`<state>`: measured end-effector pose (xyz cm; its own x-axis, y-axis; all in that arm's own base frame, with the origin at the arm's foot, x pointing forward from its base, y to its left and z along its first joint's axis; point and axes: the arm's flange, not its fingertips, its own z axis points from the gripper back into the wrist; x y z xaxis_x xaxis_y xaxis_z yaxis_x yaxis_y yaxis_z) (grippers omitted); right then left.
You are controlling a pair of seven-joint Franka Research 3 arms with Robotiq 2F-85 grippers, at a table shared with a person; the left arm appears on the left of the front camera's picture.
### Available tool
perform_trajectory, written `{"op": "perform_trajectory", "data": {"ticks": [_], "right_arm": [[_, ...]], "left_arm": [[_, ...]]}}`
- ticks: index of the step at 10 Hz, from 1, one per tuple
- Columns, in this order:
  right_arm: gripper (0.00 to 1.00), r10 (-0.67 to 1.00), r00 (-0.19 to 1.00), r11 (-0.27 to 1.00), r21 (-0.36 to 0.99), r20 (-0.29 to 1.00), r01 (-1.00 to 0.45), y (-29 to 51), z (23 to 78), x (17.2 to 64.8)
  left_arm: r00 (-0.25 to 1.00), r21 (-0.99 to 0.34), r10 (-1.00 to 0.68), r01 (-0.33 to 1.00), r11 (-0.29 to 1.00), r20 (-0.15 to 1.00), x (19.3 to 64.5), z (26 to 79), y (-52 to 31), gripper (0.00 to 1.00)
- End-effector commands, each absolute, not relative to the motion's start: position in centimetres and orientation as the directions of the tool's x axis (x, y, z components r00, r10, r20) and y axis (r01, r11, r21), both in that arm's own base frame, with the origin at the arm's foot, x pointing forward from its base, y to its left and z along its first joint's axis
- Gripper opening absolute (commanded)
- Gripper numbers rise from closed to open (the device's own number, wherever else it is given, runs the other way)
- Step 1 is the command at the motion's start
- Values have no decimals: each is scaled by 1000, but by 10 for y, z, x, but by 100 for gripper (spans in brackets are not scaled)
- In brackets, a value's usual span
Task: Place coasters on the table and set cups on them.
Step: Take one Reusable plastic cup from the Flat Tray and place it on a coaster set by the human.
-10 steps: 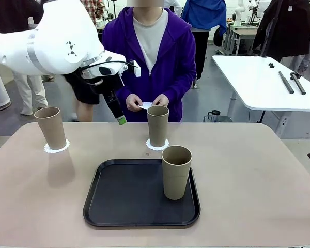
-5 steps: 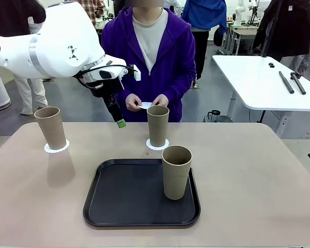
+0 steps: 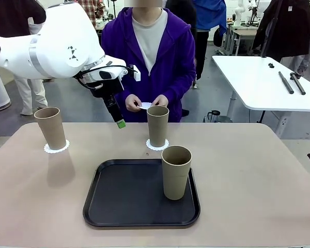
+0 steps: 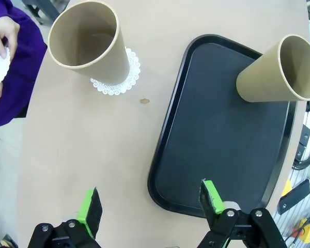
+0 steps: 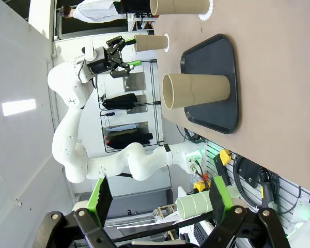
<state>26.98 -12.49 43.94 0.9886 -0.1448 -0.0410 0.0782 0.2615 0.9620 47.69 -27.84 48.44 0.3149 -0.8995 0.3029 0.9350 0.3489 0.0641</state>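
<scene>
On the beige table (image 3: pixel 258 170), one tan cup (image 3: pixel 50 127) stands on a white coaster (image 3: pixel 57 148) at the far left. A second cup (image 3: pixel 157 125) stands on a coaster (image 3: pixel 157 145) at the far middle. A third cup (image 3: pixel 176 171) stands in the black tray (image 3: pixel 139 194). The person's hands hold another coaster (image 3: pixel 146 105). My left gripper (image 3: pixel 120 122) hangs open in the air left of the middle cup. Its wrist view looks down past the open left gripper (image 4: pixel 151 204) at the middle cup (image 4: pixel 90 44) and the tray (image 4: pixel 222 139). My right gripper (image 5: pixel 160 199) is open and empty, far from the tray cup (image 5: pixel 196 90).
A person in a purple hoodie (image 3: pixel 150 57) stands at the far edge, close behind the middle cup. A white table (image 3: pixel 268 77) with black rods is at the back right. Bare tabletop lies right of the tray.
My left gripper sank slightly and its arm shifted a little, then held still. The cups, the tray and the person's hands have not moved.
</scene>
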Motion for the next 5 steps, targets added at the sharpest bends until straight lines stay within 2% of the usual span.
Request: {"op": "perform_trajectory", "data": {"ticks": [1,2,3,4,5], "right_arm": [[100,-145,989,252,965,-39,75,-124,440,269],[100,-145,989,252,965,-39,75,-124,440,269],[100,-145,989,252,965,-39,75,-124,440,269],[100,-145,989,252,965,-39,75,-124,440,269],[100,-145,989,252,965,-39,75,-124,440,269]], "left_arm": [[315,64,-899,935,349,303,477,484,-278,100],[417,104,-868,883,457,271,461,487,-261,100],[525,123,-800,809,575,290,426,481,-227,100],[585,135,-755,756,640,297,412,488,-189,100],[634,112,-710,717,688,306,422,513,-153,100]]}}
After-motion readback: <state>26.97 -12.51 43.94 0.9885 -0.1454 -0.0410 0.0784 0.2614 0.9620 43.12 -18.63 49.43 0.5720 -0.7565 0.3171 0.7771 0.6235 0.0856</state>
